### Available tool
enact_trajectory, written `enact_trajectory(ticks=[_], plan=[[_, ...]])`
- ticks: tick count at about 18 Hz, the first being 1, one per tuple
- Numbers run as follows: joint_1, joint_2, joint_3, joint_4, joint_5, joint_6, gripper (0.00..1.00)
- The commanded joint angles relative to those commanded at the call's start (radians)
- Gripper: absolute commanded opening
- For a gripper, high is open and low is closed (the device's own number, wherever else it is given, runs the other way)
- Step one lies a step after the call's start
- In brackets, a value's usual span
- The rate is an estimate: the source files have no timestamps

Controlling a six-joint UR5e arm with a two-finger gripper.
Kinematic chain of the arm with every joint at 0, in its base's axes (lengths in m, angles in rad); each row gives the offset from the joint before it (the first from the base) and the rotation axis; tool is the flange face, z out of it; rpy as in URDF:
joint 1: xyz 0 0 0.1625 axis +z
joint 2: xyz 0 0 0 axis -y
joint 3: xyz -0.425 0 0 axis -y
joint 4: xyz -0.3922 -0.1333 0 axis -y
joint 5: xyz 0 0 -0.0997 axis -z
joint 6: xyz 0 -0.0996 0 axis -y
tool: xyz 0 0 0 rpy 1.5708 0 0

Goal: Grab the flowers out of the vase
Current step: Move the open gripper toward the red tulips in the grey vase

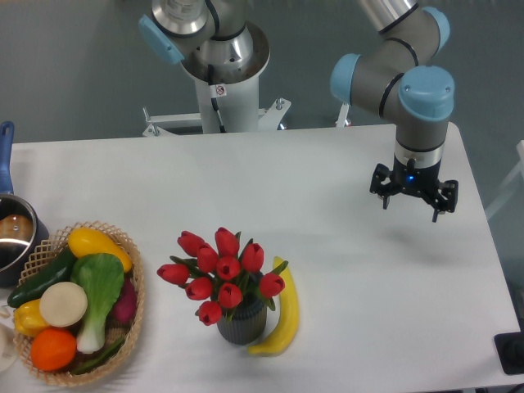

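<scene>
The flowers (223,274), a bunch of red tulip buds with green leaves, stand upright in the vase (241,323), a short dark grey ribbed cylinder near the table's front edge. My gripper (413,203) hangs over the right part of the table, far to the right of and behind the flowers. Its fingers (386,199) stand apart and hold nothing.
A yellow banana (282,315) lies against the vase's right side. A woven basket (135,327) with vegetables and fruit sits at the front left. A pot with a blue handle (10,233) is at the left edge. A second robot's base (221,74) stands behind the table.
</scene>
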Motion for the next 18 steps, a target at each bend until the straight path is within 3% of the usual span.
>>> enact_trajectory(ticks=[4,7,14,18], plan=[[-0.012,0.041,-0.015,0.003,-0.146,-0.032,1.00],[-0.025,0.095,-0.015,0.003,-0.326,-0.032,1.00],[-0.015,0.089,-0.012,0.006,-0.922,-0.029,1.00],[-0.020,0.089,-0.032,0.006,-1.002,-0.029,1.00]])
